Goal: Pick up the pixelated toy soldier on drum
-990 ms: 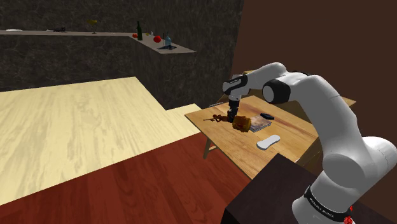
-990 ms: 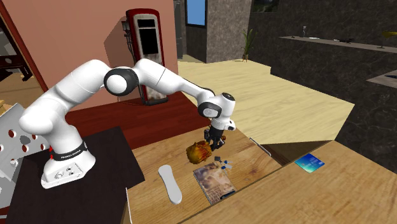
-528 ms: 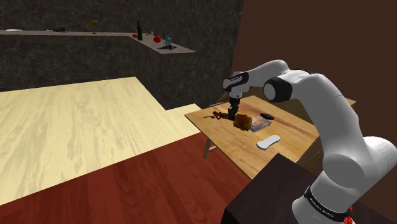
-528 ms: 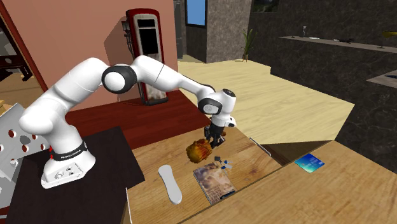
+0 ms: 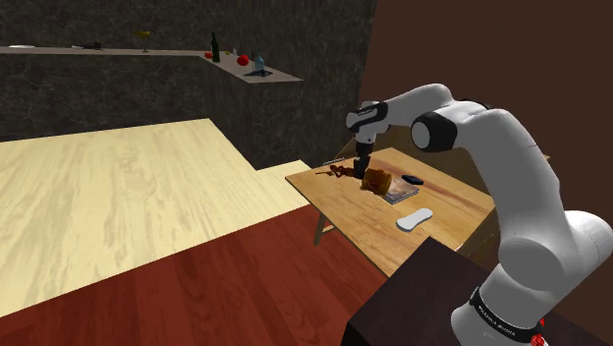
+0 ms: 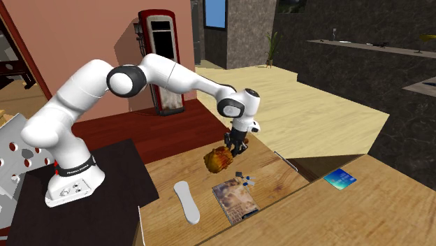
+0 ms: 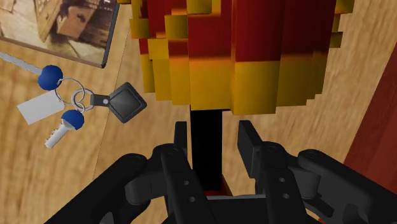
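Note:
The toy soldier on drum (image 5: 373, 180) is blocky, with a red and yellow drum and a thin dark body. My gripper (image 5: 362, 167) is shut on that dark body, and the toy hangs tilted just above the wooden table (image 5: 363, 226). In the second exterior view the drum (image 6: 219, 159) sticks out sideways from the gripper (image 6: 236, 145) toward the stand. Along the hand, the two black fingers (image 7: 250, 141) clasp the black post of the toy, and the drum (image 7: 235, 44) looms right beyond my gripper (image 7: 207, 143).
Under the toy lie a bunch of keys (image 7: 70, 105) and a book (image 6: 236, 198). A white remote (image 6: 185, 201) lies nearer the stand (image 5: 413, 305). A small black object (image 5: 412, 179) rests further back. A blue card (image 6: 340, 179) sits on the neighbouring table.
The gripper has risen and drifted toward the table's far edge, taking the toy with it. The drum has come up off the table and book.

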{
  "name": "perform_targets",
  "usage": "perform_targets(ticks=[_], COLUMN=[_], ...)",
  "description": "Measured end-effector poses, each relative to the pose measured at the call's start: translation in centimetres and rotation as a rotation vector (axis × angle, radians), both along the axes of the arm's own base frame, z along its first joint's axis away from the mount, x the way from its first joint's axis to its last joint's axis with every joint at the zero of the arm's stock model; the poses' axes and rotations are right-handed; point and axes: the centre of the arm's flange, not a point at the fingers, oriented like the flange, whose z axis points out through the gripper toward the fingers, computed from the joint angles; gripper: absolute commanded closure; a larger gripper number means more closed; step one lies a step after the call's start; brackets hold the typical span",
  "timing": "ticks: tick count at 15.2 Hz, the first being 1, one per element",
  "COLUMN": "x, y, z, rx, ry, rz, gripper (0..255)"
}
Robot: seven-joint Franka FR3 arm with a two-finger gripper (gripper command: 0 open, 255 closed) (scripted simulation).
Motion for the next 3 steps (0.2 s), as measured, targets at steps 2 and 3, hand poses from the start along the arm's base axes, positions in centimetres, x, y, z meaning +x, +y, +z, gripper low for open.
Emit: perform_targets(ticks=[2, 3], x=[0.11, 0.09], y=[0.06, 0.08], z=[0.98, 1.32], rx=[0.0, 0.0], ry=[0.0, 0.0], rz=[0.0, 0.0], gripper=[255, 255])
